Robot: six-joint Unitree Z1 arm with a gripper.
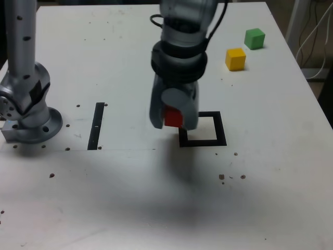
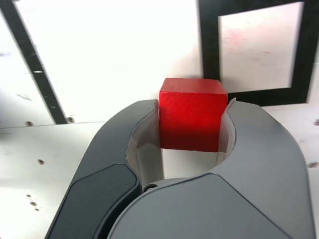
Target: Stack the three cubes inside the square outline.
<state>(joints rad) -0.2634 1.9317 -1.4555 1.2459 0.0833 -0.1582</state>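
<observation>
A: What is lying at the exterior view's left?

B: The arm's base (image 1: 31,122) is standing there, and just to its right a narrow black strip (image 1: 96,126) is lying on the white table (image 1: 270,172).

A: And the gripper (image 1: 174,117)?

B: Its jaws are pressing on both sides of the red cube (image 1: 173,117), holding it above the table at the left edge of the square outline (image 1: 203,129).

A: The other cubes?

B: The yellow cube (image 1: 235,59) and the green cube (image 1: 255,39) are sitting far right, near each other, well apart from the outline.
</observation>
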